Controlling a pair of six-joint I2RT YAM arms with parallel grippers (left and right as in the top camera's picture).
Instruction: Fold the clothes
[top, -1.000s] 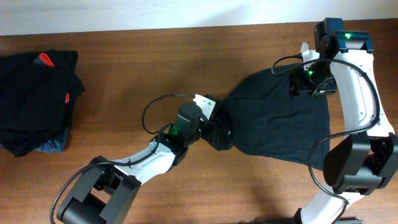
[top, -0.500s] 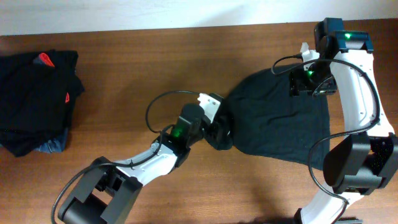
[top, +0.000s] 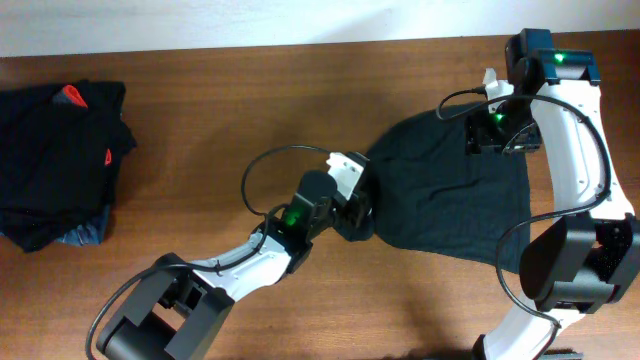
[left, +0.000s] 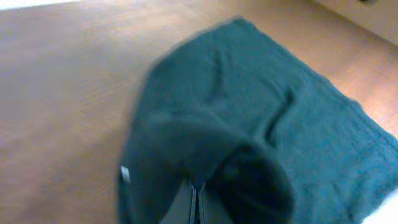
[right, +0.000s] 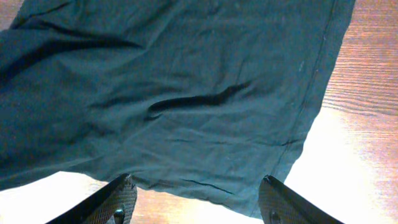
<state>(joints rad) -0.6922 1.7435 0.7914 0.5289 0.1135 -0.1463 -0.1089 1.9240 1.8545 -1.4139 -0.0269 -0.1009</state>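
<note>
Left wrist view: the left gripper (left: 194, 208) is clenched on a rounded, bunched fold of the soft dark shirt (left: 267, 106), which lies rumpled on the grained wooden table (left: 62, 93). Beyond, the right gripper (right: 196, 202) hangs spread over the shirt's stitched hem. A black pile (top: 60, 160) sits far left.

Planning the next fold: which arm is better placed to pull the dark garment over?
Likely left: the left gripper is shut on a bunched edge of the dark garment; the right gripper hovers above, jaws open, empty.
</note>
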